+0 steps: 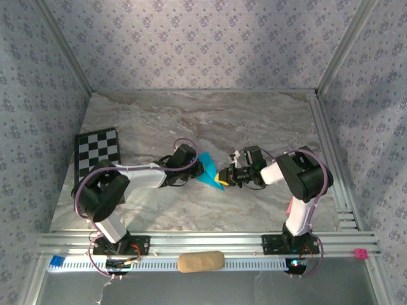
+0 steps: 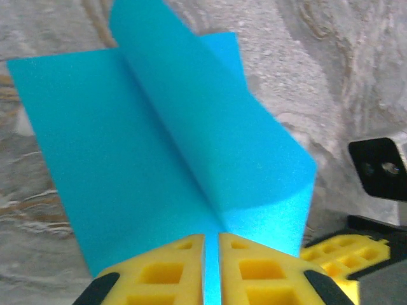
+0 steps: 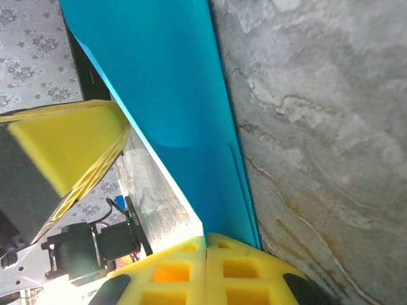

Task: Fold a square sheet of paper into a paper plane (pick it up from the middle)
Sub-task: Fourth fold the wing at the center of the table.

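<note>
Mid-table, the paper (image 1: 208,170) sits between the two arm tips, which meet head-on from left and right. It is turquoise and folded, with a point toward the right arm. Whether it touches the table (image 1: 191,121) or is held just off it, can't tell.

Left wrist view: left gripper (image 2: 212,240) has its yellow fingers (image 2: 159,273) nearly together, with a thin slit between them. The paper runs into that slit. One fold stands up as a ridge from the fingers and a flat flap spreads to the left. Can't tell if the fingers are pinching the paper or just bracketing it.

Right wrist view: right gripper (image 3: 206,241) has its fingers pressed together, only a hairline seam showing. The paper's edge comes out right at the fingertips, so it is clamped on the paper. The sheet rises from there as a long blue strip beside the marble surface.

A checkered board (image 1: 97,152) lies well apart at the table's left side, behind the left arm. A tan block (image 1: 201,261) rests on the near rail between the two bases.
</note>
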